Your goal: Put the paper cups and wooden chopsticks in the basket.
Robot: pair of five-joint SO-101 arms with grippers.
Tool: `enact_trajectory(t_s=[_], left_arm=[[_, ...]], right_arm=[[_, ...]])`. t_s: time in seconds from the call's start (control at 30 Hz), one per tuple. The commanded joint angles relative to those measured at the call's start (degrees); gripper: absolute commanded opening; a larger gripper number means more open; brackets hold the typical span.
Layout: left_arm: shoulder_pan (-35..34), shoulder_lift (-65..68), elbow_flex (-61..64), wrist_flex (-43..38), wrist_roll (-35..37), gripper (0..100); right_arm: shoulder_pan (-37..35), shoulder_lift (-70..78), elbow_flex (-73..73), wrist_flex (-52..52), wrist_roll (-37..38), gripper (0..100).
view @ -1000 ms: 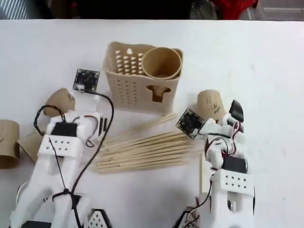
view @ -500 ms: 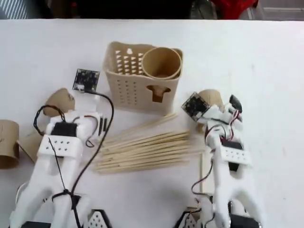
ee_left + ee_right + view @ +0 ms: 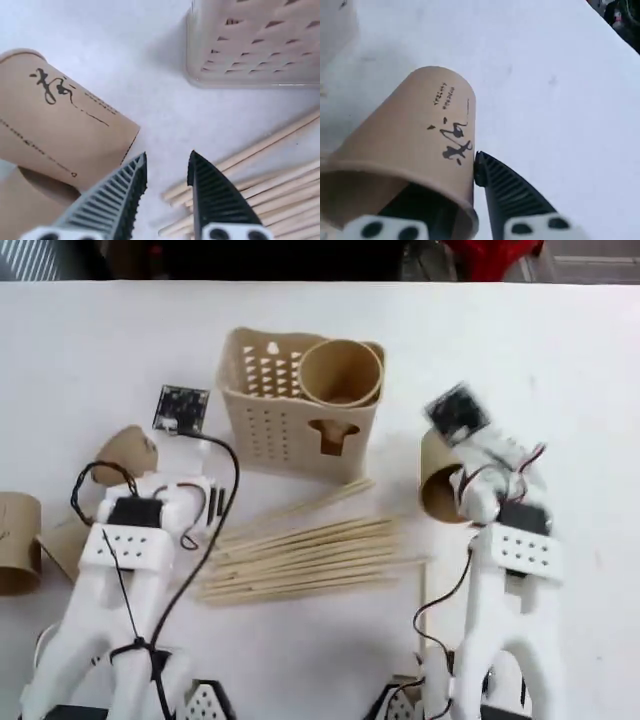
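Note:
A tan paper cup [image 3: 432,466] is off the table to the right of the basket [image 3: 262,430], tilted, with my right gripper [image 3: 455,498] shut on its rim. In the right wrist view one finger sits inside the cup [image 3: 420,145] and the other finger [image 3: 496,186] presses outside; gripper [image 3: 465,186]. A second cup [image 3: 340,370] stands in the basket. Wooden chopsticks [image 3: 300,552] lie in a pile in front of the basket. My left gripper [image 3: 167,170] is open over the table between a lying cup [image 3: 60,125] and the chopsticks [image 3: 260,172], holding nothing.
More cups lie at the left: one [image 3: 125,452] beside the left arm, another [image 3: 15,540] at the table's left edge. A single chopstick [image 3: 423,600] lies beside the right arm's base. The basket wall [image 3: 255,45] is close ahead of the left gripper.
The right arm has raised the cup off the table and swung up and to the right, the cup now tilted with its mouth toward the arm. The left arm has not moved.

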Motion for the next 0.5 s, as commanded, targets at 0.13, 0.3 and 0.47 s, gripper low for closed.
enact_trajectory(t_s=[0.13,0.3,0.47], left_arm=[[-0.6,-1.4,-0.3,-1.2,-0.1,14],[-0.6,-1.4,-0.3,-1.3,-0.1,14],[-0.4,-1.4,-0.3,-1.3,-0.1,14]], right_arm=[[-3.0,-2.6,-36.2,28.8,-17.2,1.7],[-11.5,1.2,-55.9,37.1,-29.8,1.7],[-22.4,13.9,-69.3,40.0,-36.1,1.7]])
